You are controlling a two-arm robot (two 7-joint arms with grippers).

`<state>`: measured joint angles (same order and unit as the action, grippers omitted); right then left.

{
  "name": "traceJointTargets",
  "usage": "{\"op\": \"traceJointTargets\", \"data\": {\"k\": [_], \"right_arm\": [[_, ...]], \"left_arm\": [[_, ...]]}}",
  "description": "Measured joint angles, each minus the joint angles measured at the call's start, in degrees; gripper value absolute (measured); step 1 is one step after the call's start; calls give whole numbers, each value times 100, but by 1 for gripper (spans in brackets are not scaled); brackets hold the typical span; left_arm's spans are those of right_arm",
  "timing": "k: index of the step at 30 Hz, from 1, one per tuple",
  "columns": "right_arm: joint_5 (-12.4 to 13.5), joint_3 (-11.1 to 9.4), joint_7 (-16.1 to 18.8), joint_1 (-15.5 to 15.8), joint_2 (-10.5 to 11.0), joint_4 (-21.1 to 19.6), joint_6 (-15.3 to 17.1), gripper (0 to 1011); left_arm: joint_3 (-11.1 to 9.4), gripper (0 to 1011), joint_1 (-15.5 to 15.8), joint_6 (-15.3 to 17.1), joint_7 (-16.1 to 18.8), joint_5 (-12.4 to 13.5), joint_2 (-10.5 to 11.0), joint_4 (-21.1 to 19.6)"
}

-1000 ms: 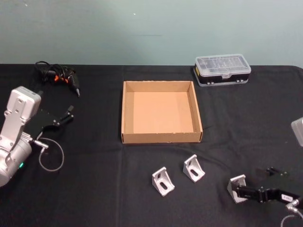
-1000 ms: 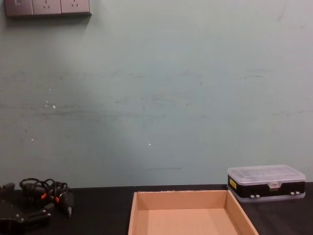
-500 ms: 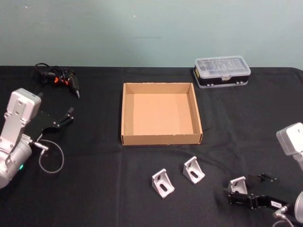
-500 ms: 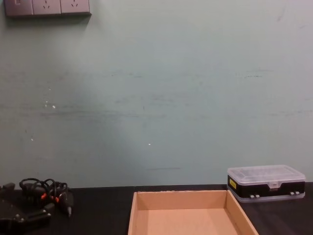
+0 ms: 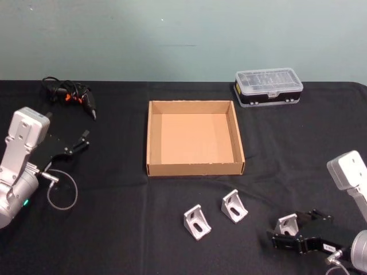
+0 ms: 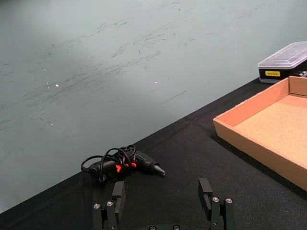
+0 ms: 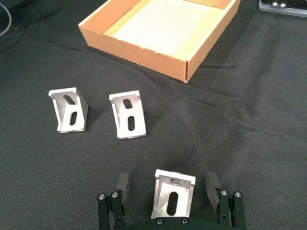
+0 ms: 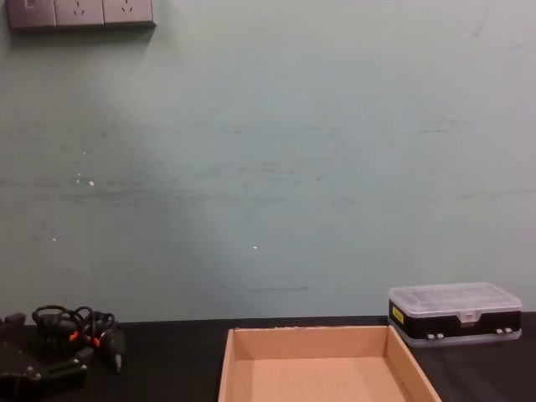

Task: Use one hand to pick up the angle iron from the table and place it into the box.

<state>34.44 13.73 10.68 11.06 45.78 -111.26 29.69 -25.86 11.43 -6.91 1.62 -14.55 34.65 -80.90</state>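
Three grey angle irons lie on the black table (image 5: 114, 223) in front of the tan box (image 5: 195, 168): one (image 5: 196, 221), a second (image 5: 234, 205), and a third (image 5: 287, 224) at the near right. My right gripper (image 5: 285, 233) is open around that third angle iron (image 7: 173, 196). Its fingers (image 7: 212, 185) stand on either side of it with gaps. The box (image 7: 139, 52) is empty. My left gripper (image 5: 81, 141) rests open at the table's left, far from the angle irons; its fingers (image 6: 205, 189) hold nothing.
A black case with a clear lid (image 5: 268, 86) sits behind the box to the right. A black tool with a coiled cable (image 5: 71, 94) lies at the back left. A cable loop (image 5: 60, 192) hangs by my left arm.
My right gripper has slid left, from right of the third angle iron to straddling it. The right arm's grey link has come further into the head view. The left arm barely moved.
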Motion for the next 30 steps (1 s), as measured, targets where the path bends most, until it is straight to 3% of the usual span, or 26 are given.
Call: {"op": "traceJointTargets", "data": {"k": [12,30], "right_arm": [[-245,-51,66,37,-88,26,17,965],[-501,-140,274,69,-213,93,-35,473]], "left_arm": [[0,1000,0,0,0,0,0,0],[0,1000,0,0,0,0,0,0]]}}
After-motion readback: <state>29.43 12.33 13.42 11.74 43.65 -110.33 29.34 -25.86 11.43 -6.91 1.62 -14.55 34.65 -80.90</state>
